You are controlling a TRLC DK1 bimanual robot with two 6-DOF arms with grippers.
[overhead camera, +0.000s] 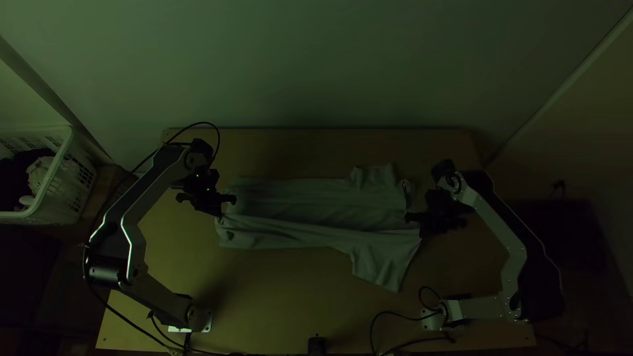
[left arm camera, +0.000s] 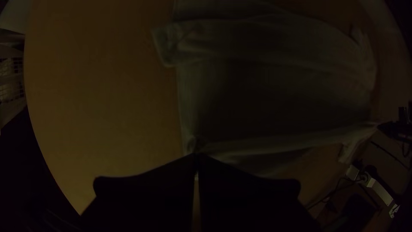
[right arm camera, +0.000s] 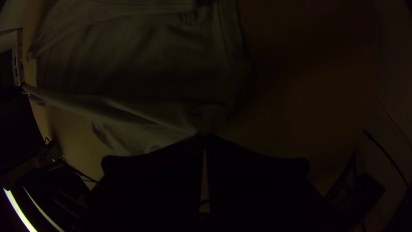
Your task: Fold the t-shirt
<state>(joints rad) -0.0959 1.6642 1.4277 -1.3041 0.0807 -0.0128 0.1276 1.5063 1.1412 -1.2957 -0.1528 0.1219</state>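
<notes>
- Clock faces were read on the top view, with twelve at the table's far edge.
- The t-shirt (overhead camera: 310, 224) lay across the middle of the table (overhead camera: 283, 303), its length running from nine o'clock to three, its hem end at nine.
- From the shirt's middle, one sleeve (overhead camera: 379, 177) pointed to two o'clock and the other (overhead camera: 379, 269) flared out between four and five.
- The body was spread with loose lengthwise creases, and in the left wrist view a raised ridge of cloth ran from one gripper to the other.
- The left gripper (overhead camera: 219, 211) stood between nine and ten o'clock from the table's middle. It was closed, its tips together, pinching cloth at the hem end.
- The right gripper (overhead camera: 422, 231) stood at three o'clock, at the shirt's other end. It was closed too, its tips meeting on a pinch of cloth, with creases fanning out from there in the right wrist view.
- Off the table, between nine and ten, was a white basket (overhead camera: 58, 177) with dark and light cloth (overhead camera: 38, 173) in it.
- A small black object (overhead camera: 317, 345) stood at the near edge, at six, and black cables (overhead camera: 372, 329) looped near five.
</notes>
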